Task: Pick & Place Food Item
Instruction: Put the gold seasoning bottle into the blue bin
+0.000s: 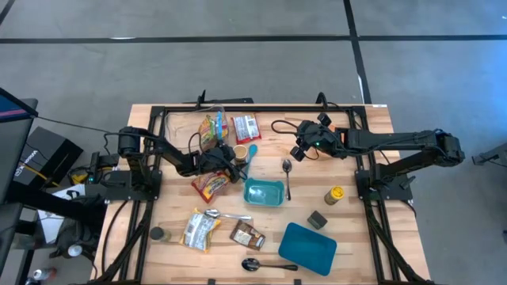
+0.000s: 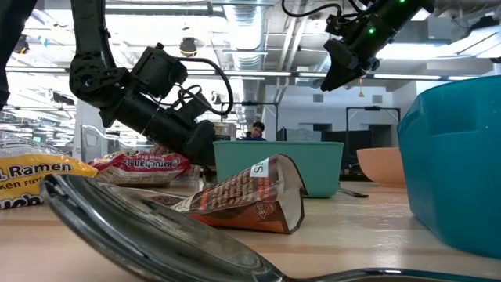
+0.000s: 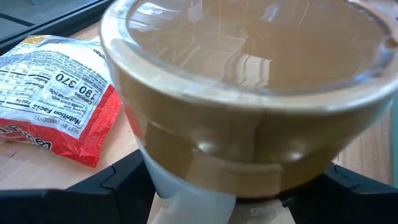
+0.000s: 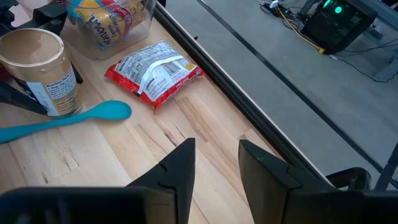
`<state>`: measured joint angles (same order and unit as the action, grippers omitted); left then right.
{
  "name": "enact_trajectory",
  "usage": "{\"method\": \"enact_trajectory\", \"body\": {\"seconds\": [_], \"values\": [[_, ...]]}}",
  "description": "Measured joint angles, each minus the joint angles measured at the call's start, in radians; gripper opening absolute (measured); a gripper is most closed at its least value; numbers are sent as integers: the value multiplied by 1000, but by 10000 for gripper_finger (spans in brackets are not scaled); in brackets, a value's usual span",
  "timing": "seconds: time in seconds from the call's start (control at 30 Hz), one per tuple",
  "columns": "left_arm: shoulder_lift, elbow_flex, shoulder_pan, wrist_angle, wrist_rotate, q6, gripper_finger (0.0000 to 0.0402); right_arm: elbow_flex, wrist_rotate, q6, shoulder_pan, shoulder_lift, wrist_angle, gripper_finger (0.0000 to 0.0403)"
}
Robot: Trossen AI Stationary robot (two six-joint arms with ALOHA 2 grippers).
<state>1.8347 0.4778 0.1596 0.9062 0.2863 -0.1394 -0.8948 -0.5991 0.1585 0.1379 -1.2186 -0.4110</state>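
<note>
A round jar (image 1: 240,152) with tan contents and a clear lid stands upright on the wooden table, left of centre. My left gripper (image 1: 234,155) reaches in from the table's left and is shut on it; the jar (image 3: 249,93) fills the left wrist view. My right gripper (image 1: 299,150) hangs high above the table's far middle, open, with nothing between its fingers (image 4: 186,168). In the right wrist view the jar (image 4: 40,68) stands beside a blue plastic spoon (image 4: 68,118). My left gripper pinches the jar's lower wall (image 3: 186,168) between its two fingers (image 3: 112,186), one on each side. The fingers come from the table's left, slanting a little downward. The jar stays upright, its bottom (image 4: 62,111) on the table.
Near the jar are a red ramen packet (image 1: 211,184), a clear tub of snacks (image 1: 212,128), another red packet (image 1: 246,127) and a teal container (image 1: 264,192). Nearer the front lie a metal spoon (image 1: 287,176), a yellow-capped bottle (image 1: 334,195), a blue tray (image 1: 307,247) and more packets (image 1: 200,229).
</note>
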Motion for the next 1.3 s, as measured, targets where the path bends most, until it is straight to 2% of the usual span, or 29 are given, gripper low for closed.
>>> {"method": "enact_trajectory", "body": {"seconds": [0.77, 1.1, 1.3], "values": [[-24, -2, -2, -11, -22, -26, 275, 0, 0, 0, 0, 0, 0, 116], [-182, -1, -28, -83, -55, -51, 275, 0, 0, 0, 0, 0, 0, 116], [-320, -2, -43, -197, -55, -50, 282, 0, 0, 0, 0, 0, 1, 116]]}}
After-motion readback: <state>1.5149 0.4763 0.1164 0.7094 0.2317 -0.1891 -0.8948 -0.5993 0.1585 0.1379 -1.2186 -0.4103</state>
